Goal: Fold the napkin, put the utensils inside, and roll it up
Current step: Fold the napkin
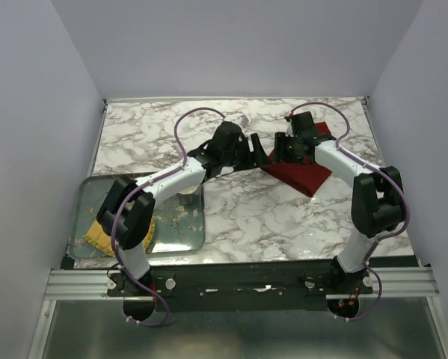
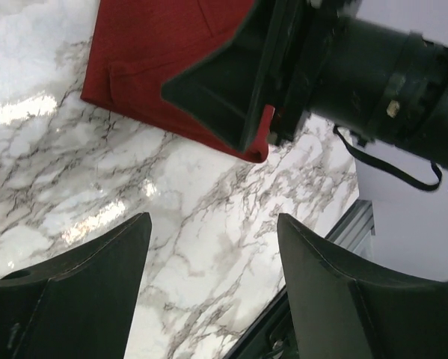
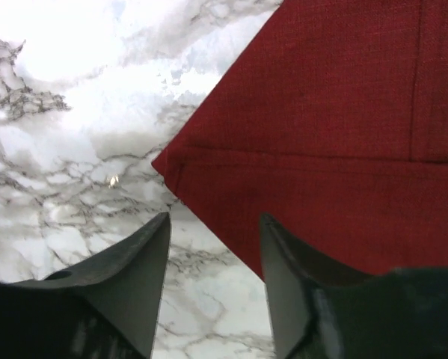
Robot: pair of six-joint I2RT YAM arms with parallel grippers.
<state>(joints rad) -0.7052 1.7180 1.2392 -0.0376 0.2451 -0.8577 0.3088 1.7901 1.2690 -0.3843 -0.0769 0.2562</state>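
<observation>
Burgundy napkin (image 3: 321, 149) looks soft, limp; better pinch its hemmed corner. Near it the left gripper (image 2: 212, 224) and right gripper (image 3: 214, 224) stand spread, empty.

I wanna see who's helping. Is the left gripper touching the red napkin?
Apart. In the left wrist view, bare table shows between the open left gripper and the napkin.

Bright, even light — white glare patches on the marble tabletop (image 2: 29, 108).
</observation>
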